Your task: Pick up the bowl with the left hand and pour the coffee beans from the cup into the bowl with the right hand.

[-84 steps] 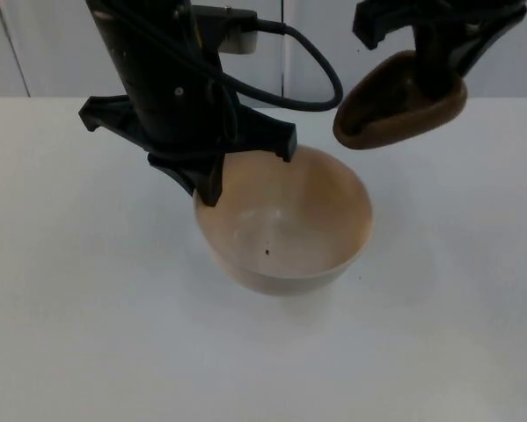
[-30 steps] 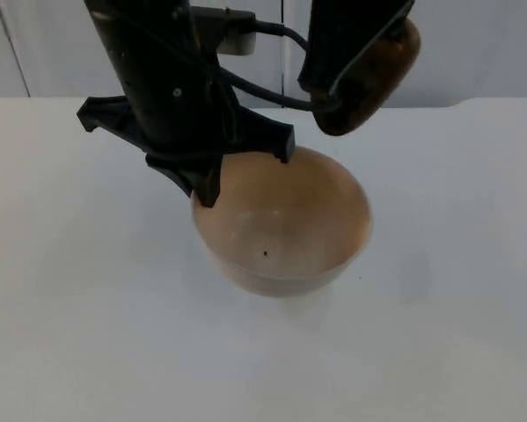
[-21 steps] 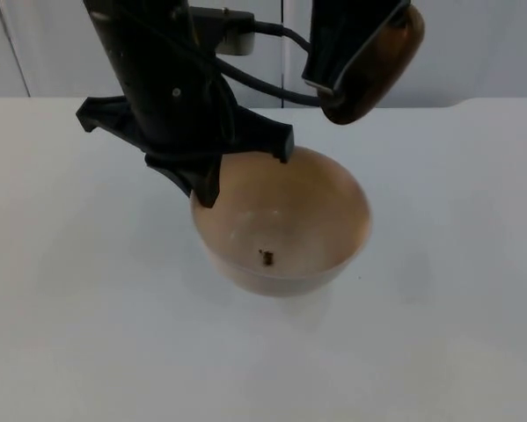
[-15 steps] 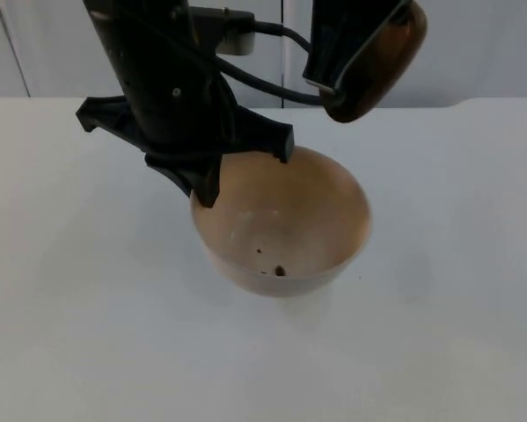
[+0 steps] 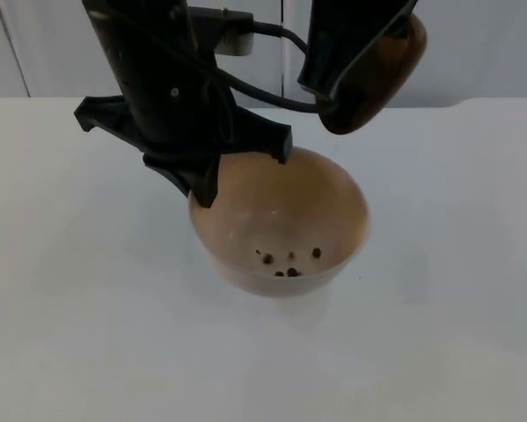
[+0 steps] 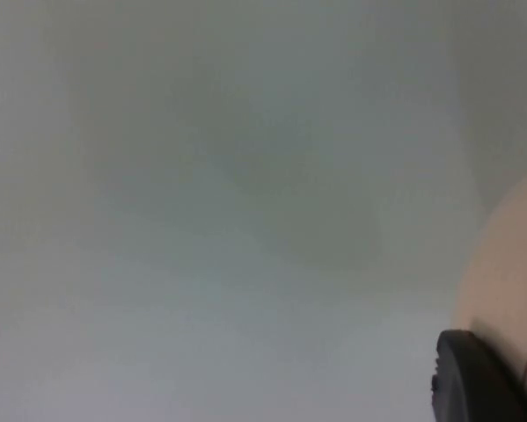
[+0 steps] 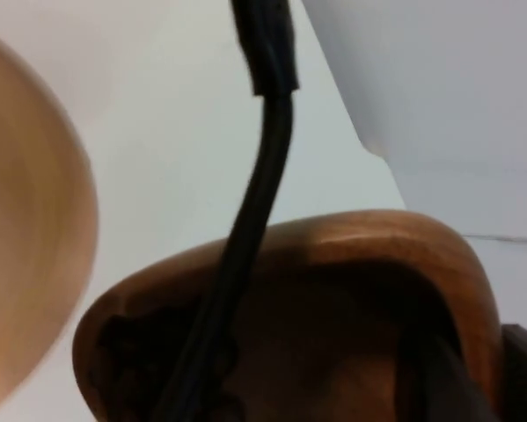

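No brand, label or writing can be read on anything here. The table [image 5: 87,334] is plain white and matte, and it ends at a pale grey wall [image 5: 492,44] made of panels with thin vertical seams. The left gripper [image 5: 208,189] clamps the far-left rim of a cream bowl [image 5: 333,207], 1 fingertip [image 6: 474,378] pressed against the bowl's outer wall in the left wrist view. The bowl is held over the middle of the table, its shadow lying on the surface beneath it. About 5 dark coffee beans [image 5: 289,262] lie scattered on the bowl's floor, near its front side. The right gripper [image 5: 338,88] holds a brown wooden cup [image 5: 382,70] above and behind the bowl's far rim, tipped steeply so that its mouth faces down and to the left toward the bowl. In the right wrist view the cup's dark inside and rounded brown wall take up the foreground, with the bowl's curved rim off to one side and the white table and grey wall beyond.
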Motion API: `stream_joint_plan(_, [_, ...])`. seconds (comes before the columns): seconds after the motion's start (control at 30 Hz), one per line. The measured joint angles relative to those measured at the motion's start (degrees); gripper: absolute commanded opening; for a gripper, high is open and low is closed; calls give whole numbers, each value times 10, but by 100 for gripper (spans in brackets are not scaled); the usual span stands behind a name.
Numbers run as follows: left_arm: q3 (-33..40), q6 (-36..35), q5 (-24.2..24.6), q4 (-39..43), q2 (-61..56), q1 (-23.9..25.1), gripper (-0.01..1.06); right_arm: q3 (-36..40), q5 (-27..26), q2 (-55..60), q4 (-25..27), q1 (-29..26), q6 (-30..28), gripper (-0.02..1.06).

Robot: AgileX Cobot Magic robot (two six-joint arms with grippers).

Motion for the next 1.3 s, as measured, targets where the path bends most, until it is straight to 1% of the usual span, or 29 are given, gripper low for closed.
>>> stream_joint_plan(0.1, [-1, 0, -4, -1, 0, 0, 0, 0, -2, -13, 11, 4, -14, 0])
stream_joint_plan(0.7, [-1, 0, -4, -2, 0, 0, 0, 0, -10, -17, 13, 5, -35, 0])
stream_joint_plan(0.93, [-1, -2, -4, -2, 0, 0, 0, 0, -11, -17, -2, 7, -41, 0])
stream_joint_plan(1.23, [-1, -2, -5, -2, 0, 0, 0, 0, -17, -17, -3, 2, -47, 0])
stream_joint_plan(1.3, [-1, -2, -6, -2, 0, 0, 0, 10, -22, -17, -12, 2, -47, 0])
